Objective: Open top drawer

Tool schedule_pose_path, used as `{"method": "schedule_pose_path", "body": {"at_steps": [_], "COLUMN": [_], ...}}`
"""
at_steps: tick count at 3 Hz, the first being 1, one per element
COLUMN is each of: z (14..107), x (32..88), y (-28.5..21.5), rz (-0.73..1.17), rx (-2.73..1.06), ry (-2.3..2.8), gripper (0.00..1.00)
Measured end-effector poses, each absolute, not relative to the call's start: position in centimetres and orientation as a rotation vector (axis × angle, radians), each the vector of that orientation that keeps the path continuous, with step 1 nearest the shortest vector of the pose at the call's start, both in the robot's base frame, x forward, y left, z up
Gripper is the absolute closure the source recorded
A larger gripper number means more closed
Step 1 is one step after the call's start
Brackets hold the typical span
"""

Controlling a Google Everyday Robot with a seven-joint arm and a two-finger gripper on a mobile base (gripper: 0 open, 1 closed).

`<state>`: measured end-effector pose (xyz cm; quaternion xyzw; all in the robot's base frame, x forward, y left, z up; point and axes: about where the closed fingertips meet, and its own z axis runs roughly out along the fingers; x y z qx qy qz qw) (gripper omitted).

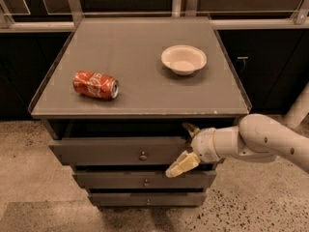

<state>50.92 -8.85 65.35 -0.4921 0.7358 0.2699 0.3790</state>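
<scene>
My tool (184,146) sits at the front of the cabinet, at about 3 o'clock from the small round knob (143,155) of the top drawer (106,151). It is released, with its fingers (181,165) spread wide. One points up toward the drawer front's upper edge at 12 o'clock, and the other slants down past its lower edge toward 7 o'clock. They seem to bracket the right part of the front panel rather than the knob. I cannot tell whether either finger touches the panel.

The top drawer lies directly under the tabletop (140,37), above the middle drawer (111,180). A dark gap shows between its upper edge and the tabletop's rim, but none of its inside is visible. I judge it shut or barely started.

So the approach looks done, while the grip and the whole pull toward 6 o'clock are left.

On the tabletop, a red can (95,84) lies on its side toward 9 o'clock. A white bowl (184,59) stands toward 2 o'clock, well apart from it.
</scene>
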Motion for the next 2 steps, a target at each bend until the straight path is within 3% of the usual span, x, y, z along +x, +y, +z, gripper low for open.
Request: {"method": "schedule_pose_path", "body": {"at_steps": [2], "z": [66.0], "x": [48.9], "y": [-9.6], "rz": [0.724], "rx": [-1.196], "ry": [1.944], "gripper": [0.0]}}
